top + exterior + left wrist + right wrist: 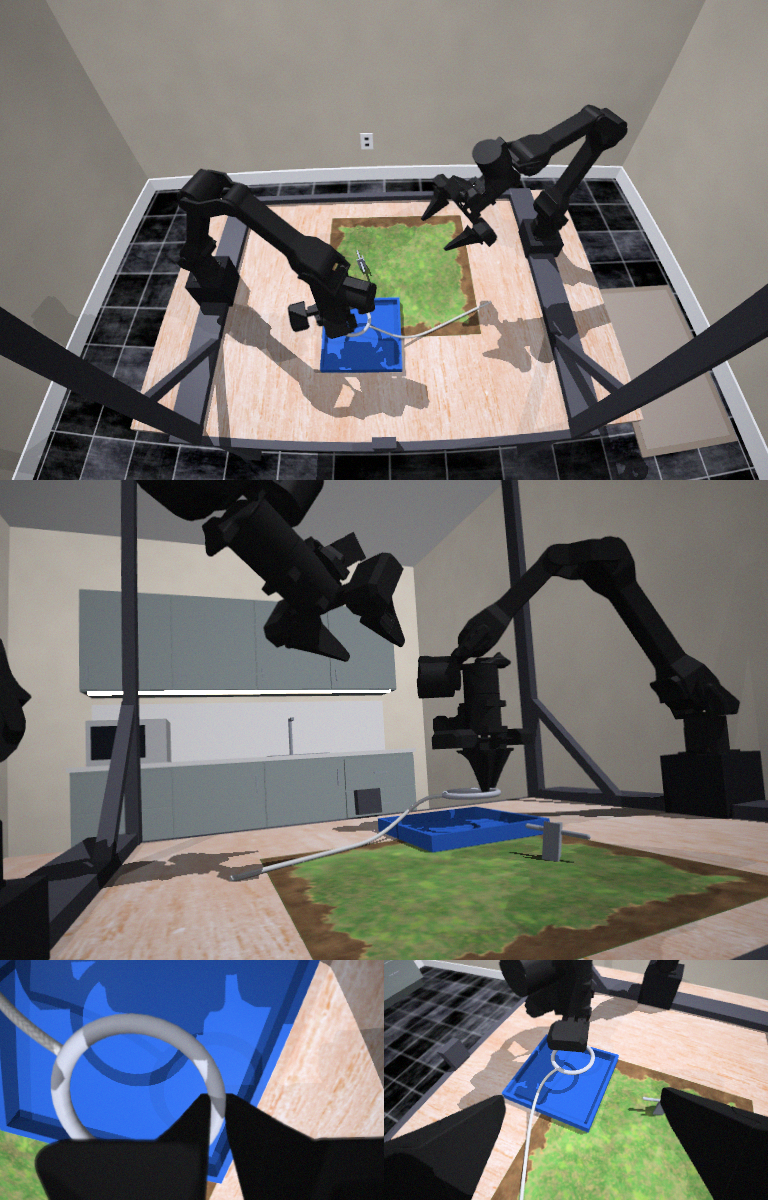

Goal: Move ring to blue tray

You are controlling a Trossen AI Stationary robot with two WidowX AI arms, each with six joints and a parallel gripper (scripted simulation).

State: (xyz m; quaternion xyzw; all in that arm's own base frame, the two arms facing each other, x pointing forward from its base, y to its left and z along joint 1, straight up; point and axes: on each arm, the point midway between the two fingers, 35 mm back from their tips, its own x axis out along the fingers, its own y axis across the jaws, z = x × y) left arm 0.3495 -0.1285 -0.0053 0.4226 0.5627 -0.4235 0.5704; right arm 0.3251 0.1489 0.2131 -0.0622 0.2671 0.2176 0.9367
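My left gripper (216, 1101) is shut on the rim of a grey-white ring and holds it level above the blue tray (160, 1040). The ring also shows in the exterior view (471, 792) and in the right wrist view (573, 1064), clear of the tray floor. A grey rope (441, 325) runs from the ring over the tray edge onto the table. The grey stake (551, 840) stands bare on the green mat (407, 266), beside the tray (362, 339). My right gripper (455, 223) is open and empty, high above the mat's far edge.
A dark frame (543, 294) with posts and braces surrounds the wooden table. The rope's free end (240, 874) lies on the wood next to the mat. Black tiled floor lies around the table.
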